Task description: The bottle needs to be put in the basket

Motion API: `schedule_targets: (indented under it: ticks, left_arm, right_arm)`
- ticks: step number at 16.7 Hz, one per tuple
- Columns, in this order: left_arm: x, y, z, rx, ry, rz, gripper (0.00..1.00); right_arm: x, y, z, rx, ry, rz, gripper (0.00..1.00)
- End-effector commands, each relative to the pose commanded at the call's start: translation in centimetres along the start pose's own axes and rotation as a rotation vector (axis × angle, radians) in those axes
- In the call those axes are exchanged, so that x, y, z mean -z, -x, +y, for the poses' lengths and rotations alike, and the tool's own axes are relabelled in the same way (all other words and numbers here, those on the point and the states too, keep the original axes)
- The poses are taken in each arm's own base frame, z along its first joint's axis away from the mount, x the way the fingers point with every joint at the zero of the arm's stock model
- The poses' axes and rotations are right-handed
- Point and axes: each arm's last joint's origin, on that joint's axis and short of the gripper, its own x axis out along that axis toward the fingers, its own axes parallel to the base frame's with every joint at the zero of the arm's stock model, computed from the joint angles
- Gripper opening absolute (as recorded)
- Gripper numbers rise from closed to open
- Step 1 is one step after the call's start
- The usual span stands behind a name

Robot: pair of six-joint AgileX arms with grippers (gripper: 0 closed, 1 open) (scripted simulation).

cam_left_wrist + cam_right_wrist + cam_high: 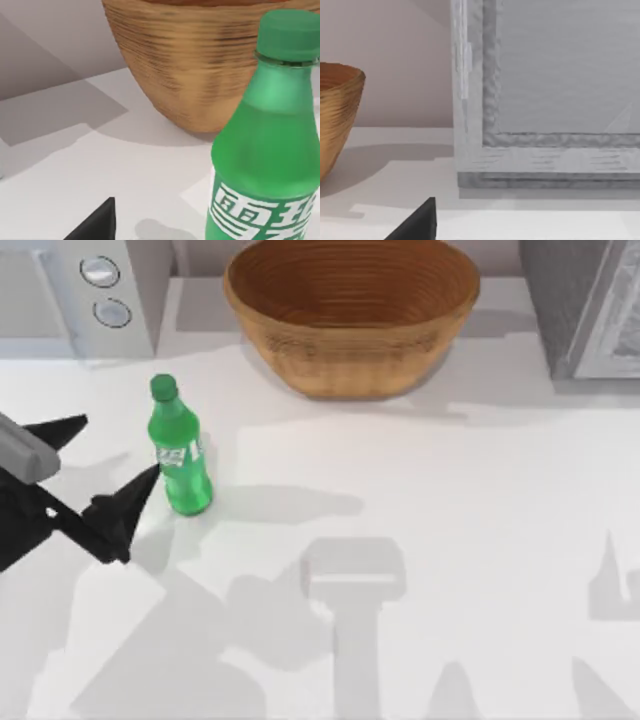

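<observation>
Spread apart at the table's left edge, the left gripper (pixel 105 455) is seen just beside the upright bottle (pixel 180 462), with the basket (pixel 352 325) set at the far side.

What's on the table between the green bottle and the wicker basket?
Nothing: in the top view, only bare white table separates the bottle from the basket. The left wrist view shows the same gap.
</observation>
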Motion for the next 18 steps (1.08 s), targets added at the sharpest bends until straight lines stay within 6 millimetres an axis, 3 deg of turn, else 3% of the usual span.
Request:
schedule_targets:
  ticks: [6, 13, 18]
  left_arm:
    - [3.9, -1.7, 1.1, 0.131, -0.013, -0.017, 1.00]
    - [4.2, -2.0, 1.0, 0.144, -0.014, -0.018, 1.00]
    - [4.1, -5.7, 0.8, 0.142, -0.017, -0.021, 1.00]
  right_arm:
    - [0.0, 0.0, 0.0, 0.000, 0.000, 0.000, 1.00]
    - [0.0, 0.0, 0.0, 0.000, 0.000, 0.000, 1.00]
    - [0.0, 0.0, 0.0, 0.000, 0.000, 0.000, 1.00]
